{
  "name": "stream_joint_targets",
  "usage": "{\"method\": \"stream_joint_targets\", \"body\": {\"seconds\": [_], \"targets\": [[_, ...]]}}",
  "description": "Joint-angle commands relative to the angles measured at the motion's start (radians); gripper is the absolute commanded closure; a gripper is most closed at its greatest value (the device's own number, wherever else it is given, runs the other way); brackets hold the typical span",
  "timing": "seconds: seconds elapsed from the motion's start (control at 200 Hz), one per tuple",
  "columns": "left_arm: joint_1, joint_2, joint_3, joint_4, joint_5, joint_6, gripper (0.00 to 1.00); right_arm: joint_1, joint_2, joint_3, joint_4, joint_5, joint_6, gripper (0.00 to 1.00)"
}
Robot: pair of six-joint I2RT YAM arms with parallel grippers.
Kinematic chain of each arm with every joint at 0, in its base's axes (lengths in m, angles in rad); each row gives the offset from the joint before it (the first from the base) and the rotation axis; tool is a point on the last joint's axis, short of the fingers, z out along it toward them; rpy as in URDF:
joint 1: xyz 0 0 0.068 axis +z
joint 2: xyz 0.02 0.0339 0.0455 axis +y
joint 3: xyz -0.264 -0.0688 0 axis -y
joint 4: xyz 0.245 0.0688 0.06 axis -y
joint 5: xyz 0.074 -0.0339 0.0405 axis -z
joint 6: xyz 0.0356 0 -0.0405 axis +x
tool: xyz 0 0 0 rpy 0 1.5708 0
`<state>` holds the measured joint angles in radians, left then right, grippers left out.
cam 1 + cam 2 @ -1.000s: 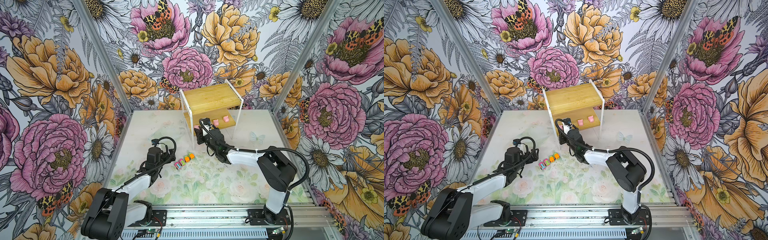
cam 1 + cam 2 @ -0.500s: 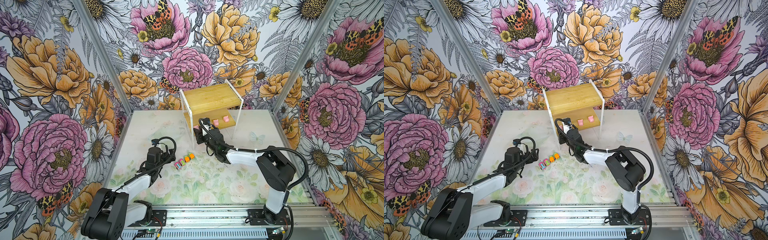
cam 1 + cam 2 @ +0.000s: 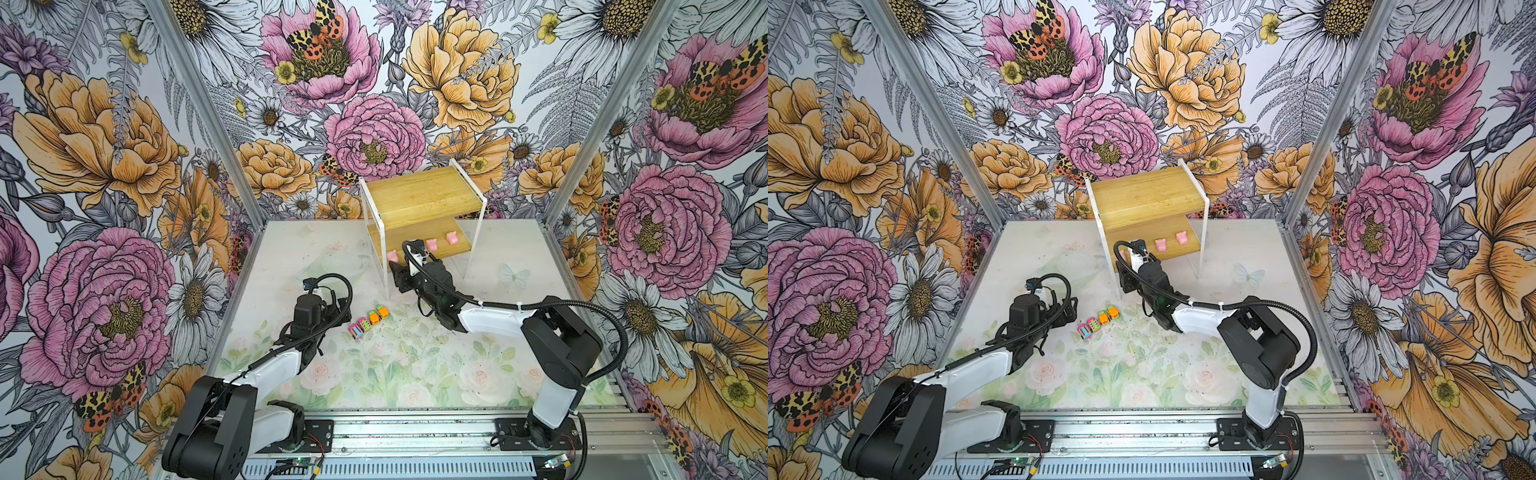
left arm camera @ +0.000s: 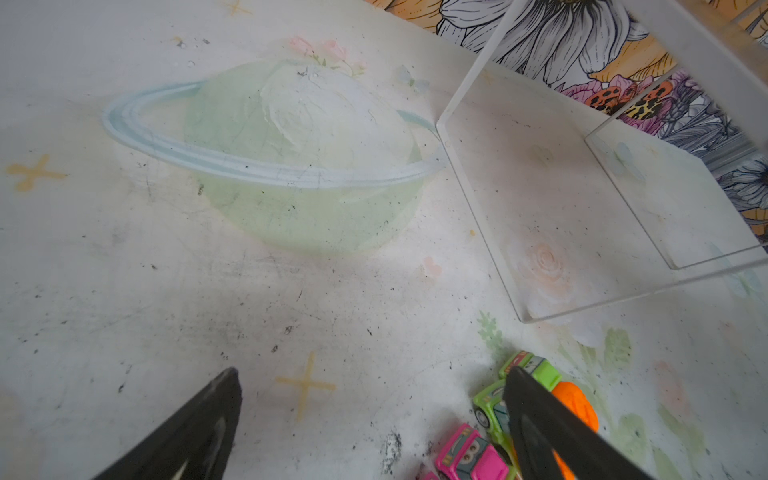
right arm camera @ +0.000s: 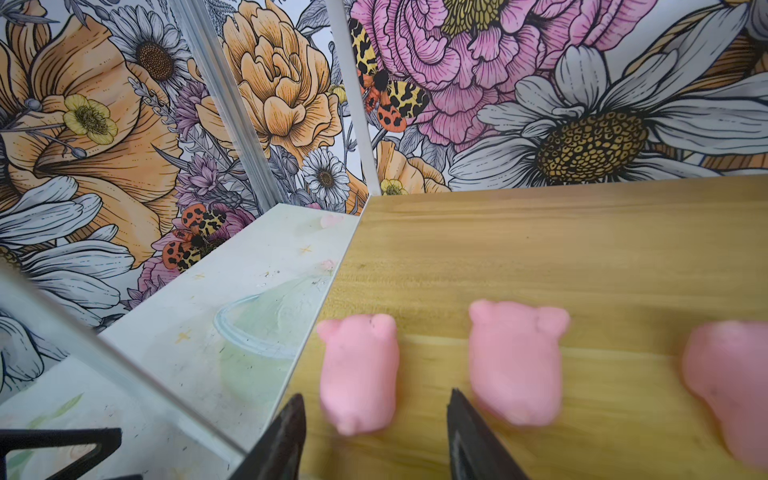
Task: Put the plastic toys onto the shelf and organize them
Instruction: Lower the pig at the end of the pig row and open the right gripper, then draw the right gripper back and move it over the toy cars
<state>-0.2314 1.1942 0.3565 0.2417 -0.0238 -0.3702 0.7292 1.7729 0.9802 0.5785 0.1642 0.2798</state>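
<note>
Right gripper (image 5: 376,397) fingers apart, straddling small pink plastic pig (image 3: 392,254) at light bamboo shelf's (image 3: 419,195) lower-board edge, mid-frame in a top view; a skewed retreat could knock it off. Left gripper (image 4: 372,370) fingers wide apart beside unshelved pink and orange-green plastic toy cars (image 3: 374,318).

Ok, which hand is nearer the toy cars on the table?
Left. The left hand is right beside the cars, open; the right hand is away at the shelf, open around a pig.
</note>
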Motion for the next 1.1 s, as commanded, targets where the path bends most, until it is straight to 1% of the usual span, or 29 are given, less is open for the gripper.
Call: {"method": "stream_joint_targets", "body": {"seconds": [0.0,0.155,0.245,0.285,0.325,0.365,0.43,0.47,0.555,0.66,0.821,0.886,0.971,1.031,1.096], "targets": [[0.008,0.008,0.017,0.003,0.018,-0.001,0.01,0.004,-0.074,-0.055,-0.017,-0.022,-0.037,0.42],[0.006,0.007,0.018,0.002,0.018,-0.003,0.01,0.004,-0.193,-0.168,-0.013,-0.134,-0.108,0.38],[0.006,0.007,0.018,0.002,0.016,-0.003,0.01,0.003,-0.270,-0.256,-0.008,-0.214,-0.190,0.36],[0.006,0.008,0.019,0.002,0.018,-0.004,0.01,0.002,-0.294,-0.294,-0.006,-0.229,-0.217,0.35],[0.005,0.009,0.019,0.001,0.023,-0.001,0.01,-0.003,-0.309,-0.332,0.004,-0.250,-0.235,0.35],[0.004,0.011,0.022,0.002,0.027,0.002,0.01,-0.011,-0.314,-0.366,0.018,-0.295,-0.248,0.35],[0.004,0.015,0.022,0.003,0.034,0.004,0.01,-0.012,-0.300,-0.404,0.030,-0.359,-0.272,0.35],[0.003,0.016,0.025,0.003,0.048,0.006,0.01,-0.011,-0.283,-0.421,0.038,-0.378,-0.272,0.35],[0.004,0.018,0.027,0.007,0.080,0.013,0.01,-0.005,-0.234,-0.451,0.081,-0.385,-0.259,0.36],[0.003,0.024,0.032,0.009,0.105,0.016,0.01,0.001,-0.161,-0.476,0.175,-0.383,-0.225,0.36],[0.004,0.052,0.059,0.006,0.146,0.021,0.01,0.008,-0.057,-0.459,0.293,-0.378,-0.173,0.36],[0.008,0.079,0.088,-0.004,0.164,0.024,0.01,0.015,-0.018,-0.445,0.338,-0.364,-0.152,0.36],[0.012,0.123,0.135,-0.008,0.220,0.038,0.01,0.031,0.034,-0.422,0.386,-0.341,-0.136,0.36],[0.016,0.163,0.173,-0.012,0.251,0.041,0.01,0.046,0.063,-0.400,0.391,-0.318,-0.137,0.36],[0.025,0.219,0.218,-0.013,0.311,0.054,0.01,0.058,0.089,-0.376,0.385,-0.295,-0.136,0.36]]}}
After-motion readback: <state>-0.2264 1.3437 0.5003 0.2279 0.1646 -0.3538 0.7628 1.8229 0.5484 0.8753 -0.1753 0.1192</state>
